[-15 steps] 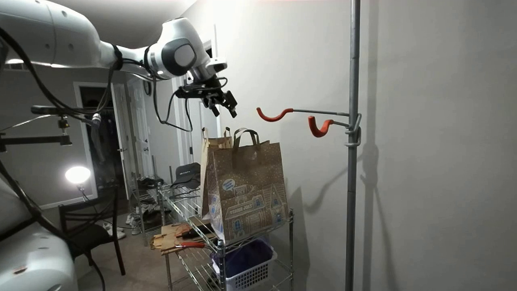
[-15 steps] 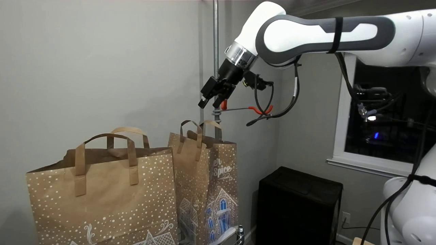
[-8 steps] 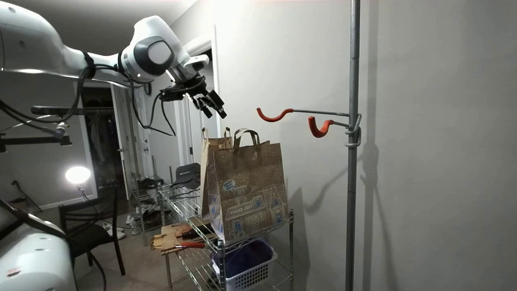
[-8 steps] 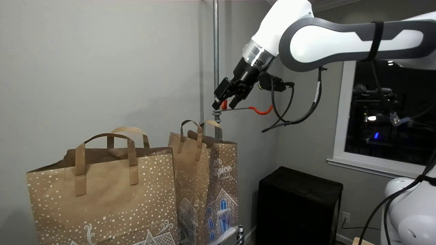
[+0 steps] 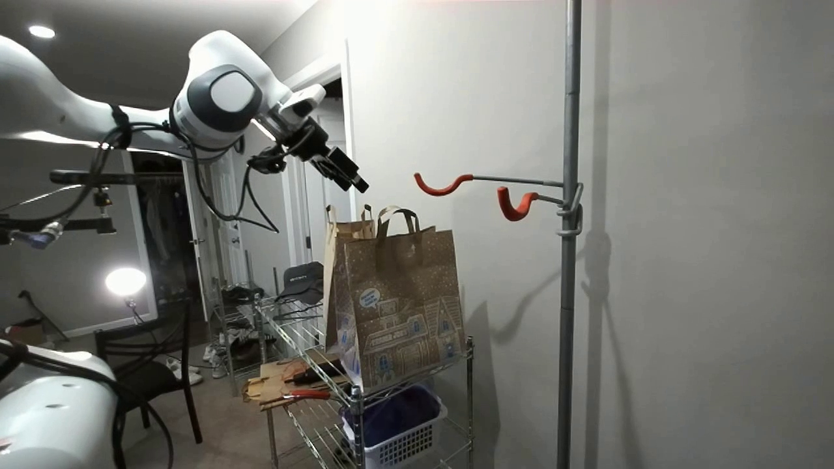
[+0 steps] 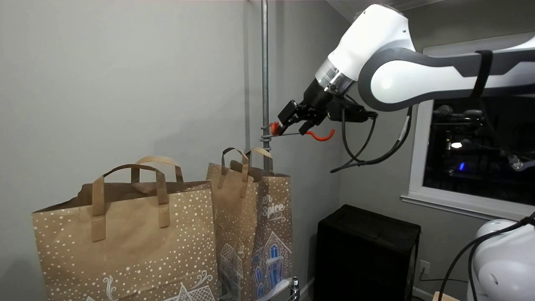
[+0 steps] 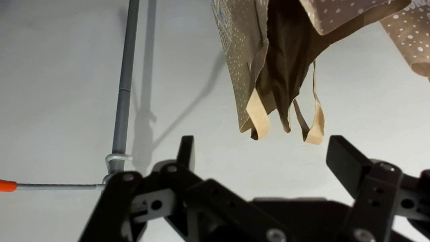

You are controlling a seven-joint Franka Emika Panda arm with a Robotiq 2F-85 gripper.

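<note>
My gripper is open and empty, in the air above and short of two brown paper bags. It also shows in an exterior view and in the wrist view, its fingers wide apart. The bag nearer the pole has a printed house and upright handles; it also shows in an exterior view. In the wrist view this bag appears upside down, its handles beyond the fingertips, with a gap between. The second bag stands beside it and is partly hidden in an exterior view.
The bags stand on a wire rack with a white basket below. A grey pole carries red-tipped hooks near gripper height. A black box stands by the wall. A chair and lit lamp are behind.
The arm has drawn back from the bags, leftward in one view and rightward and slightly down in another. The wrist has tilted a little. The bags look unmoved.
</note>
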